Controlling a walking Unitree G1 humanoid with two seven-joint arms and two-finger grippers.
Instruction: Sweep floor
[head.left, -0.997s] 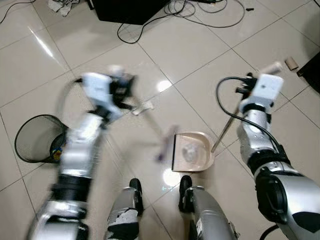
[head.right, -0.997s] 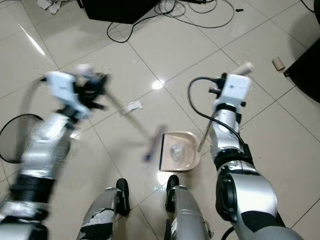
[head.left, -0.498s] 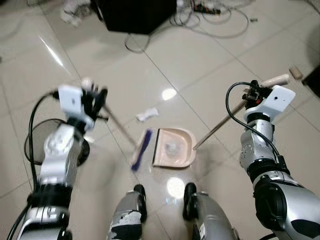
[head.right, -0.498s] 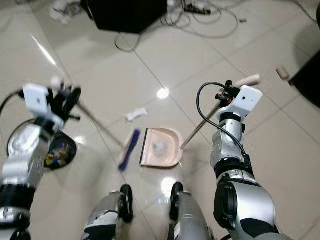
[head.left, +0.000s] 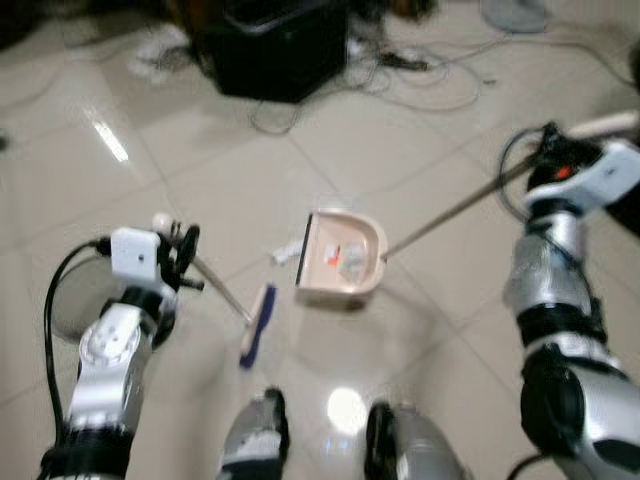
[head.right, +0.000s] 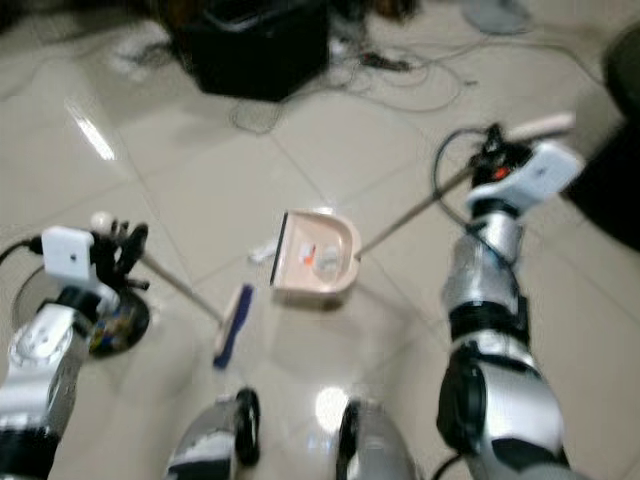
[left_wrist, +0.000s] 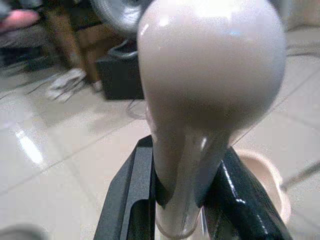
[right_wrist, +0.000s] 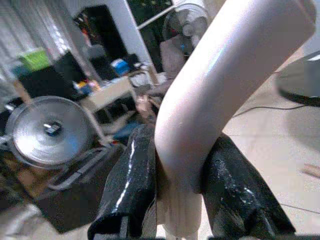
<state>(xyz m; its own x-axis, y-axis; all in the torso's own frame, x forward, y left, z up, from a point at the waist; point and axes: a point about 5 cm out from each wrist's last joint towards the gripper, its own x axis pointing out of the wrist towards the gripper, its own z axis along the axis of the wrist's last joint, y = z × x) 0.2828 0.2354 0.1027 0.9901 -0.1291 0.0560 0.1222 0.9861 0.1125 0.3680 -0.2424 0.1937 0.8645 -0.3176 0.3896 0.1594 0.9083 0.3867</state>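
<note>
My left gripper (head.left: 184, 262) is shut on the beige knob end of the broom handle (left_wrist: 210, 85), with black fingers (left_wrist: 131, 200) on both sides of it. The thin rod slants down to the blue broom head (head.left: 256, 326) on the tiles by my left foot. My right gripper (head.left: 550, 158) is shut on the beige grip of the dustpan handle (right_wrist: 225, 95). Its long rod runs down to the beige dustpan (head.left: 343, 257), which has crumpled debris inside. A white paper scrap (head.left: 286, 252) lies just left of the pan's mouth.
A dark mesh waste basket (head.right: 118, 318) stands on the floor at the left, partly behind my left arm. A black box (head.left: 280, 52) and loose cables (head.left: 430, 85) lie further ahead. A standing fan (right_wrist: 47, 132) and furniture show in the right wrist view.
The head camera has tilted up, so the whole scene has shifted. The dustpan has moved forward, away from my feet, and the right arm has swung out. The left arm sits lower and nearer.
</note>
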